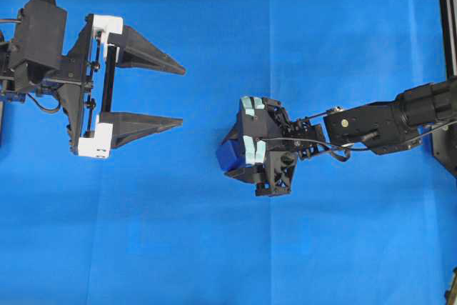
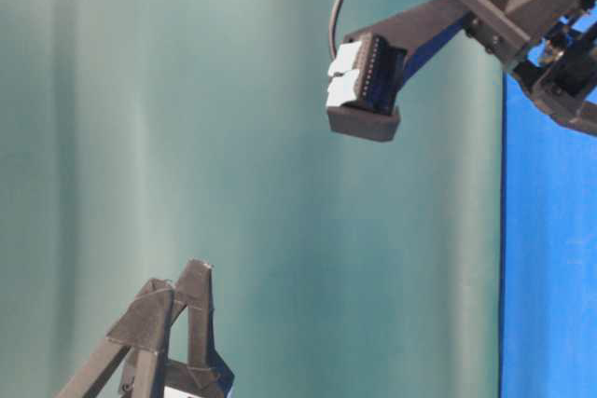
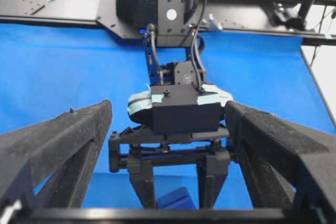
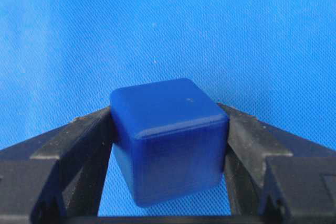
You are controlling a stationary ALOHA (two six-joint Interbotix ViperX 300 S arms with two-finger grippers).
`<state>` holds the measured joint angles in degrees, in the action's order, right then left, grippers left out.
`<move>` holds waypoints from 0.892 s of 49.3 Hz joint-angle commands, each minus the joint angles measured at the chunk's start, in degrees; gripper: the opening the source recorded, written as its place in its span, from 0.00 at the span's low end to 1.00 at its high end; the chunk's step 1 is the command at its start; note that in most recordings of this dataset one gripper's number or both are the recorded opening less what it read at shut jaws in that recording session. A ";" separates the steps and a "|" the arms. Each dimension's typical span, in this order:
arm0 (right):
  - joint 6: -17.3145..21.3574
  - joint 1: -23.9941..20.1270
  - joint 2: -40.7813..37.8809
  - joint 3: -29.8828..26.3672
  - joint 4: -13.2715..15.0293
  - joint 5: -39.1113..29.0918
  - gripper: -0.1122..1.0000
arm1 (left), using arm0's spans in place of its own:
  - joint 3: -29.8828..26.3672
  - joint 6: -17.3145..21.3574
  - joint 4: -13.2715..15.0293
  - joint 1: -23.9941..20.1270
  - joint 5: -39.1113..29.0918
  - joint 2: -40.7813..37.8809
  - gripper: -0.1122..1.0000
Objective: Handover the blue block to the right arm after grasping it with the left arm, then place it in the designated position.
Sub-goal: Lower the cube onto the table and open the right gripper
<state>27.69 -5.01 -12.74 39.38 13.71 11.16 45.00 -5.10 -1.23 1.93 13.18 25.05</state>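
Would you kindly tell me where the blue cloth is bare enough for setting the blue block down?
Bare cloth spreads along the near edge and between the hands. It is crowded only under the open left hand and the right hand gripping the blue block.

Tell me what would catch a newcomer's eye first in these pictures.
First, the blue block, a dark cube clamped between the right gripper's two black fingers, filling the middle of the right wrist view. In the overhead view that gripper hangs right of centre over the blue cloth. On the left, the left gripper with white brackets stands wide open and empty, pointing toward it.
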 commanded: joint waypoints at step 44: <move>-0.09 -1.32 2.55 -1.32 -3.52 -1.67 0.88 | -1.14 0.00 0.00 0.09 0.53 0.88 0.93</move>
<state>27.77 -5.89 -13.18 39.02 10.20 10.11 44.91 -5.10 -1.23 2.02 13.18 25.05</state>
